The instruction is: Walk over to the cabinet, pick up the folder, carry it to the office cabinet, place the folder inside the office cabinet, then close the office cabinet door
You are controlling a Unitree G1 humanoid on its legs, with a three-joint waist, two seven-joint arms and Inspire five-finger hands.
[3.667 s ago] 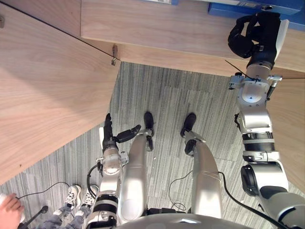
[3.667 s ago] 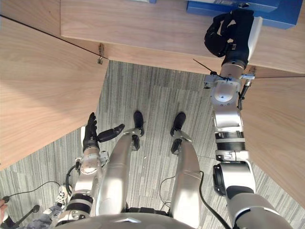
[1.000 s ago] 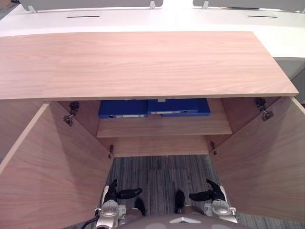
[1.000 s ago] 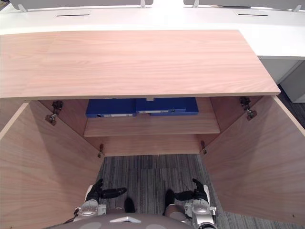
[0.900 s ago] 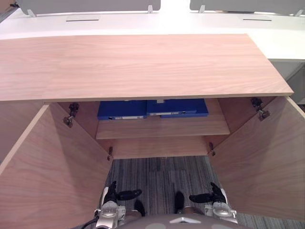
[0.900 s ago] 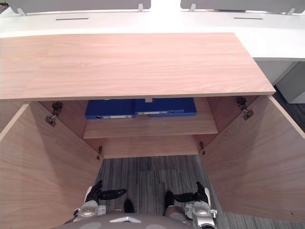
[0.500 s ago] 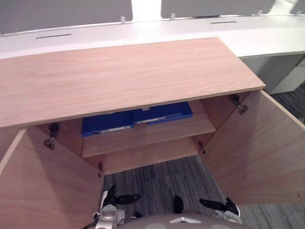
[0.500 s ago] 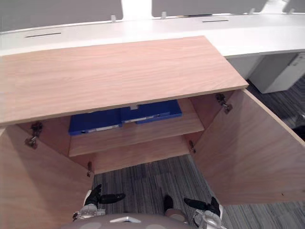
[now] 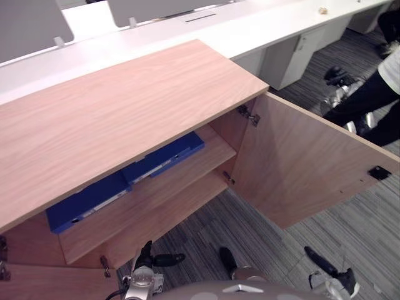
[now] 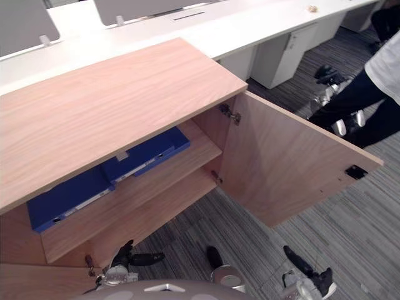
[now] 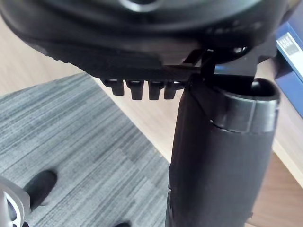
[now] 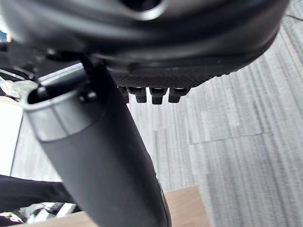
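We find the left hand low over the carpet in front of the cabinet. Its fingers are straight, its thumb sticks out sideways, and it holds nothing. The right hand hangs low as well, off to the right past the open door. It is relaxed, thumb apart from the fingers, and empty, with the picture's edge cutting off part of it. In the wrist views we make out little of the fingers beyond short ends past each palm. The blue folders lie flat, side by side, on the upper shelf, well apart from both hands. The cabinet's top hides their far parts. The left door is mostly cut off. A person at the right shows in part.
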